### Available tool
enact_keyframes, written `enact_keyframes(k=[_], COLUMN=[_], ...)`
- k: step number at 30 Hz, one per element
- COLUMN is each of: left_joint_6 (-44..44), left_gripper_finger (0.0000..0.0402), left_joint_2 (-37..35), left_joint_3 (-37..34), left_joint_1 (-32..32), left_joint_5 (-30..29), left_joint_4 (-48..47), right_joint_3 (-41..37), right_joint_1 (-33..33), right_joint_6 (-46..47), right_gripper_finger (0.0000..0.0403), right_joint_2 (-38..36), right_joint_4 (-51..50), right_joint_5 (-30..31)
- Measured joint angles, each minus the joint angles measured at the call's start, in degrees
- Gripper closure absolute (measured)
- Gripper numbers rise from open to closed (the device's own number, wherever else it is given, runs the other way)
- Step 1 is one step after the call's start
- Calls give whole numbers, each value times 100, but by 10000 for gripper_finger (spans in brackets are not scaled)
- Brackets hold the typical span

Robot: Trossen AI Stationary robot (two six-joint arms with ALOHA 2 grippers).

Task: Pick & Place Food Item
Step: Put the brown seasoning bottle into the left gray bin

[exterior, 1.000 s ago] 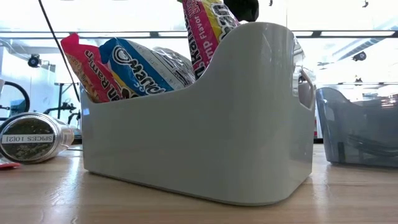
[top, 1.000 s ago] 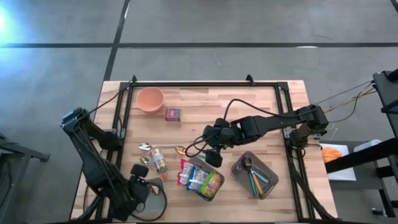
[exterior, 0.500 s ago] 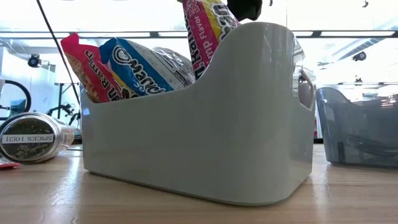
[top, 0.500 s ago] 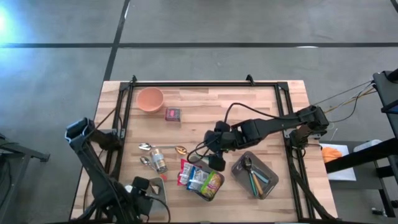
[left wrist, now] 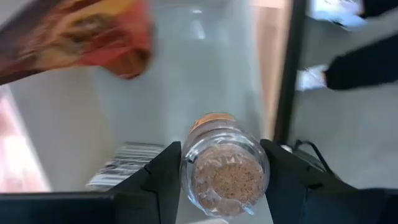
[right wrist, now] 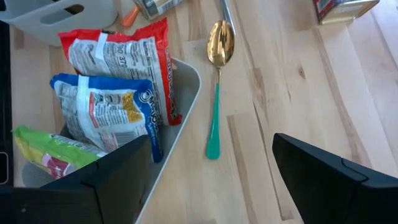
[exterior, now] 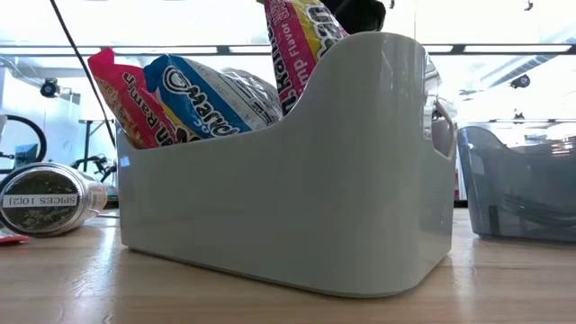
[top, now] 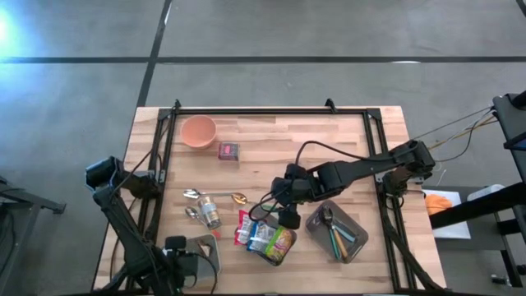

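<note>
Item, food: spice jar, clear glass, tan granules inside, orange cap at far end; clamped between the fingers of the left gripper, one finger on each side, well to the left of the white bin by the table's near edge, over a pale container (contents blurred, cannot tell). Right gripper: directly above the white bin's right rim, fingers spread wide, nothing between them. White bin: three snack packets standing inside, one red, one blue, one green and yellow. Grey tray, just right of the white bin: several utensils, number unclear. Orange bowl, one, well beyond the white bin to the left; nothing seen inside. Second spice jar, one, lying on its side just left of the white bin. Spoon, gold bowl and green handle, one, flat on the wood near the white bin's far side. Small red box, one, near the orange bowl.
</note>
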Motion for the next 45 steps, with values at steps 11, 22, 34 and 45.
enact_keyframes(k=[11, 22, 34, 45], left_joint_6=[250, 216, -25, -44], left_gripper_finger=[229, 229, 229, 229], left_joint_2=[-28, -112, -116, -116], left_joint_3=[-274, -268, -669, -1182], left_joint_1=[-6, 0, -27, -98], left_joint_5=[-249, -565, -1132, -1179], left_joint_4=[287, 733, 922, 1688], right_joint_3=[-130, -132, -132, -132], right_joint_1=[-2, -4, 5, 9], right_joint_6=[37, 19, 13, -3], right_gripper_finger=[69, 69, 69, 69], right_joint_2=[0, 0, 0, 0], right_joint_4=[7, 8, 2, -3], right_joint_5=[-4, -4, -44, -100])
